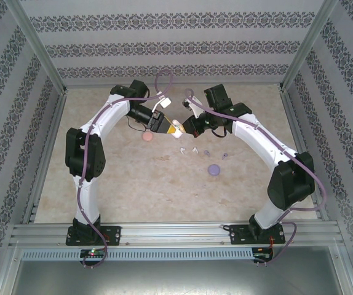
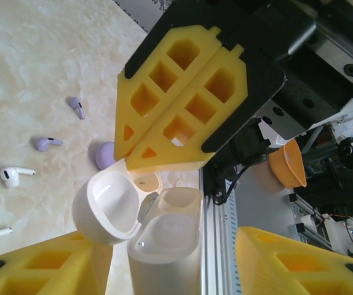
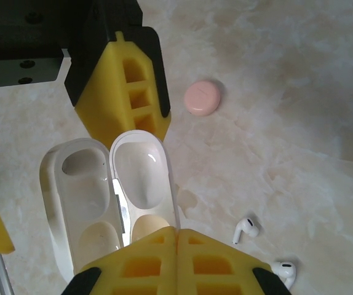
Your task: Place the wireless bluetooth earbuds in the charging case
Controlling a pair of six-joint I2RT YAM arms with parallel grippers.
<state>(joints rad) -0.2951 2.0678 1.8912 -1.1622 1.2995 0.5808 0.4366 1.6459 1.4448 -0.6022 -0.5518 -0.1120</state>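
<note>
The white charging case [image 2: 167, 215] hangs above the table with its lid [image 3: 141, 172] swung open and both wells empty. My right gripper [image 3: 176, 236] is shut on the rim of the lid. My left gripper [image 2: 161, 252] straddles the case body with its jaws open, and a gap shows beside the right finger [image 2: 299, 258]. From above, the two grippers [image 1: 166, 126] [image 1: 184, 127] meet at the case [image 1: 175, 129]. Two white earbuds [image 3: 247, 228] [image 3: 284, 271] and two pale purple earbuds [image 2: 77, 107] [image 2: 47, 143] lie loose on the table.
A round pink case [image 1: 146, 137] lies on the table under the left arm. A purple case [image 1: 213, 169] lies to the right, near the purple earbuds [image 1: 206, 152]. Metal frame rails and patterned walls close in the table on all sides.
</note>
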